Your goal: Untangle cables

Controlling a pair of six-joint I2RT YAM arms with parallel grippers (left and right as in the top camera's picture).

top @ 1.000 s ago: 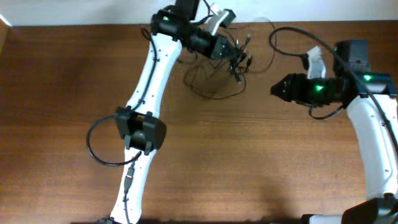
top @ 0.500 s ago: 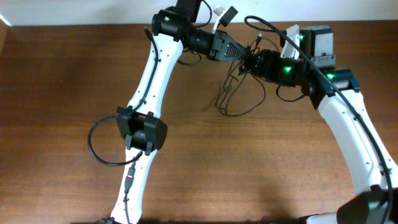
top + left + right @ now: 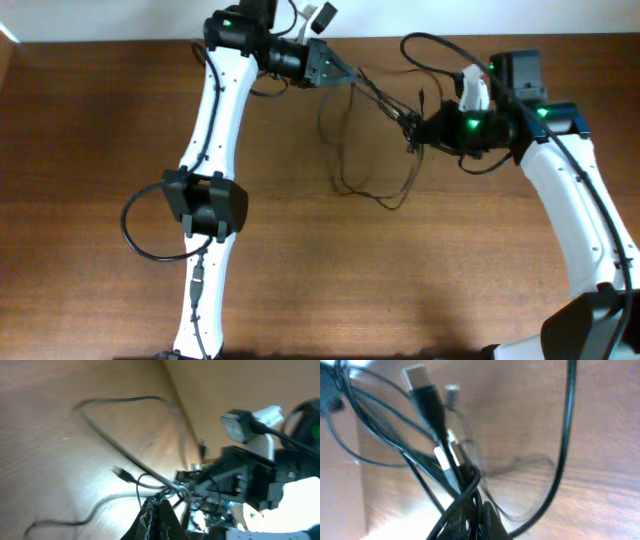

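Note:
The cables (image 3: 380, 98) are thin black cords stretched taut between both grippers above the wooden table, with slack loops (image 3: 385, 200) drooping onto the wood below. My left gripper (image 3: 345, 75) at the upper middle is shut on one side of the tangle. My right gripper (image 3: 412, 128) is shut on the other side, a short way to the right and nearer. In the left wrist view the knot (image 3: 172, 489) sits just off my fingertips (image 3: 162, 510). In the right wrist view the bundle (image 3: 445, 460) rises from my jaws, with a plug (image 3: 417, 380) at its top.
A thicker black arm cable (image 3: 430, 45) arcs over the right arm. The left arm's elbow (image 3: 205, 200) with its own cable loop hangs over the table's left middle. The table's back edge (image 3: 120, 42) lies close behind both grippers.
My right gripper swung in from the right and shut on the tangle. The left gripper has drawn back to the left, and the cords now stretch taut between them.

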